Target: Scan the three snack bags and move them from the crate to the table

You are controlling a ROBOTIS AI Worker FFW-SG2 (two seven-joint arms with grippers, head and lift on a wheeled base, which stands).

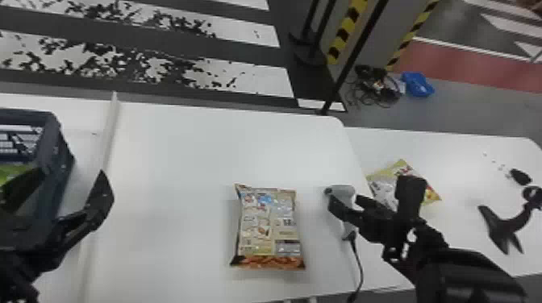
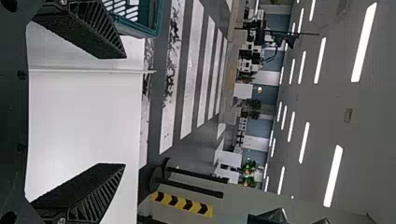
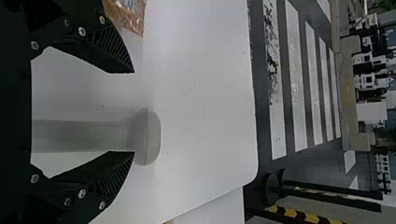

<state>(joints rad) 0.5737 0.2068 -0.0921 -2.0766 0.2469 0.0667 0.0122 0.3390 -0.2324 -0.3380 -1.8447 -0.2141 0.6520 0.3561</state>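
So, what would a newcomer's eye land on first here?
Probably the tan snack bag, lying by itself mid-table in the head view. Next, the open right hand with the grey scanner between its parted fingers, right of that bag. Then the yellowish bag farther right, partly behind the right arm, and the dark crate at the left edge.

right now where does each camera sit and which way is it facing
Head view: on the head, facing forward and down at the table; left arm and right arm show.
Left wrist view: on that wrist, facing past the open left gripper over table and floor into the room.
Right wrist view: on that wrist, facing past the open right gripper at the scanner.
Head and right wrist views share the scanner.
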